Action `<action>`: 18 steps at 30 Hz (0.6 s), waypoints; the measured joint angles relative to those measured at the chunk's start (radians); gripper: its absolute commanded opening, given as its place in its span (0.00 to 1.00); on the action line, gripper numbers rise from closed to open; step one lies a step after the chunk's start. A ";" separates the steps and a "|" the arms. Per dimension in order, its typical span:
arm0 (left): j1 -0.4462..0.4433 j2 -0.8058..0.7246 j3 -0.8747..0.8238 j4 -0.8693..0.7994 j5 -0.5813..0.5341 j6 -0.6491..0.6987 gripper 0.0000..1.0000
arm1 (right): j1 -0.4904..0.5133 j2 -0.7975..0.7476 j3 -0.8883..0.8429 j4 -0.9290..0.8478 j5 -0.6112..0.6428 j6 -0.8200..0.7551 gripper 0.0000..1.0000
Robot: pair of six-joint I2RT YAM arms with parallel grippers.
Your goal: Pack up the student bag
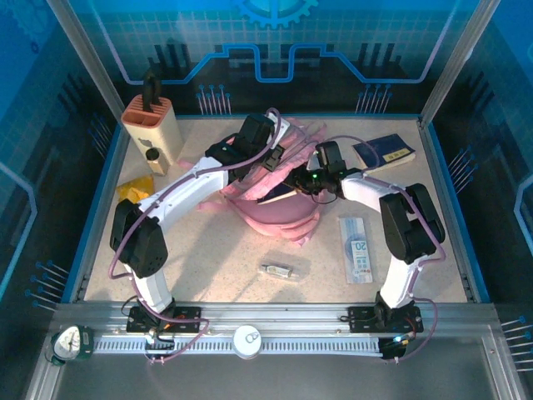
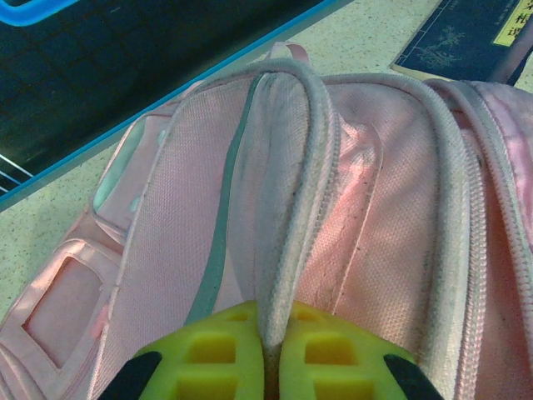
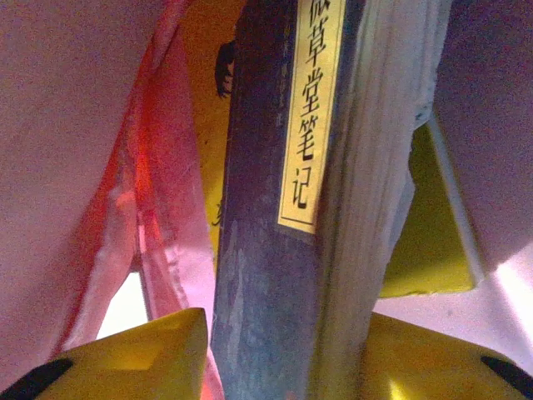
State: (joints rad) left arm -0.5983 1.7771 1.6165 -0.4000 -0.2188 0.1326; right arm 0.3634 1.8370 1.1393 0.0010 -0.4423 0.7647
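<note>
Our left gripper [image 2: 271, 354] clamps the rim of the bag [image 1: 279, 218], holding it open for the book [image 3: 275, 208] between the fingers of our right gripper [image 3: 283, 354]; gripped or loose, we cannot tell.

- Tabletop [image 1: 208, 267]: pale, speckled, blue rim on all but the near side.
- Far left corner: beige holder [image 1: 152, 127] with black top.
- Just in front of it, by the left rim: yellow packet [image 1: 133, 188].
- Centre: pink student bag [image 1: 279, 212], slumped, straps trailing toward the far edge.
- Far right: dark blue book [image 1: 386, 152], lying flat.
- Right, nearer: flat clear packet [image 1: 358, 248], lengthwise.
- Near centre: small wrapped item [image 1: 277, 270], apart from the bag.
</note>
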 measured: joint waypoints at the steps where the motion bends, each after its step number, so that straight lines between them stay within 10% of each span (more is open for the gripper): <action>1: 0.000 0.000 0.000 0.000 0.003 0.000 0.00 | -0.001 -0.004 0.000 -0.011 0.008 -0.014 0.57; 11: 0.000 -0.011 -0.017 0.002 0.018 0.000 0.00 | 0.018 -0.262 -0.137 -0.177 0.100 -0.145 0.72; 18: 0.000 -0.011 -0.023 0.005 0.022 -0.003 0.00 | 0.122 -0.301 -0.215 -0.193 0.132 -0.157 0.43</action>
State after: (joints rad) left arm -0.5983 1.7660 1.5940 -0.3950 -0.1967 0.1295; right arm 0.4858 1.5356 0.9245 -0.1917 -0.3107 0.6075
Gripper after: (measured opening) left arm 0.078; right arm 0.497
